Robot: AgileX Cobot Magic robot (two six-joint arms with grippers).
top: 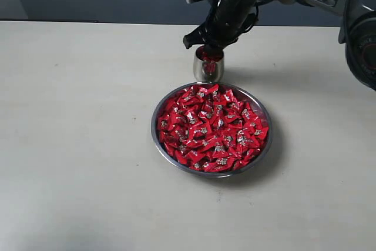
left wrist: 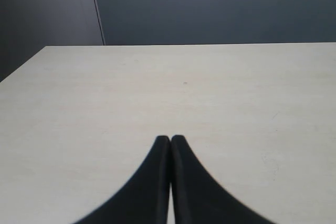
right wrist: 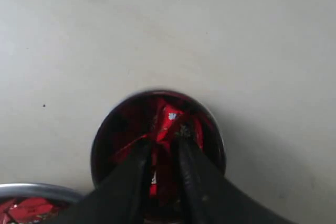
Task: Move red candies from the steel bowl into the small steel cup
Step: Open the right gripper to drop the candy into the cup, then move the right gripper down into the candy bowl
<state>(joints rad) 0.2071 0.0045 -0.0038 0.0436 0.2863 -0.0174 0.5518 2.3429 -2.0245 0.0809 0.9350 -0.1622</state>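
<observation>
Right claw (right wrist: 164,137): pinching a candy (right wrist: 169,115) in the cup (right wrist: 118,127)
Left claw (left wrist: 170,139): closed, empty
Bowl (top: 153,133): heaped candies (top: 211,127)

1 steel bowl (top: 154,134); 1 small steel cup (top: 209,71); red candies (top: 212,129), several dozen in the bowl, too crowded for an exact count, at least 1 in the cup; 2 grippers: left gripper (left wrist: 170,139), right gripper (right wrist: 164,140).
</observation>
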